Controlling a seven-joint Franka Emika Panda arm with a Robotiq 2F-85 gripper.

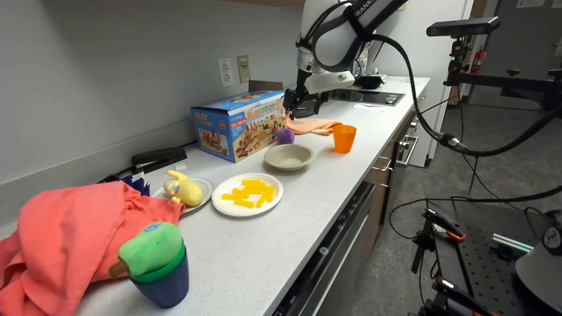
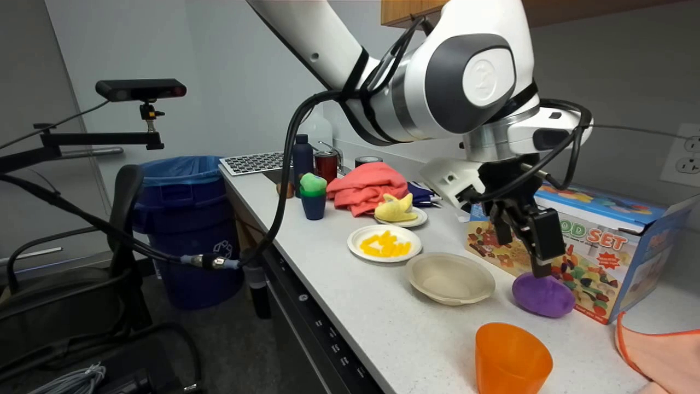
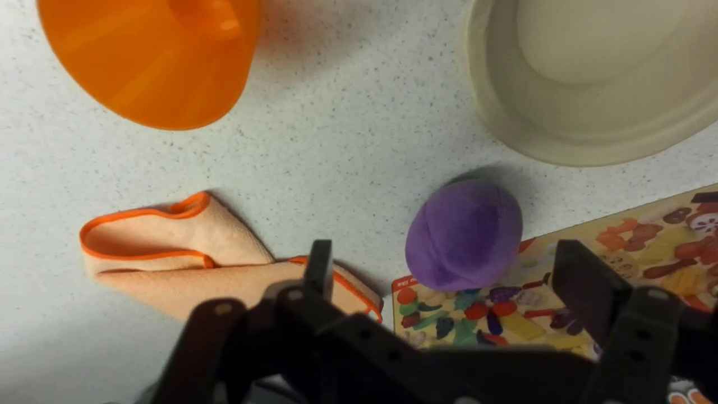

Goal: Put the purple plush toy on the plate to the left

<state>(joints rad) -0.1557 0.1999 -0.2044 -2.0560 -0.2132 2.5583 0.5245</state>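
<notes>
In an exterior view we are seeing the white plate (image 2: 383, 259) at left, the nearer beige bowl (image 2: 453, 276) right of it, then the purple plush toy (image 2: 543, 296) resting on the counter (image 2: 383, 309) beside the box (image 2: 585, 260). Above the toy, we are holding the gripper (image 2: 522, 255) wide.

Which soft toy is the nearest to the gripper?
The purple plush toy, beside the play-food box, just below the open gripper; the yellow toy and the green toy are much farther away.

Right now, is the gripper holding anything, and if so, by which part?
Nothing is held: the Robotiq gripper is open, and the purple plush toy rests on the counter.
</notes>
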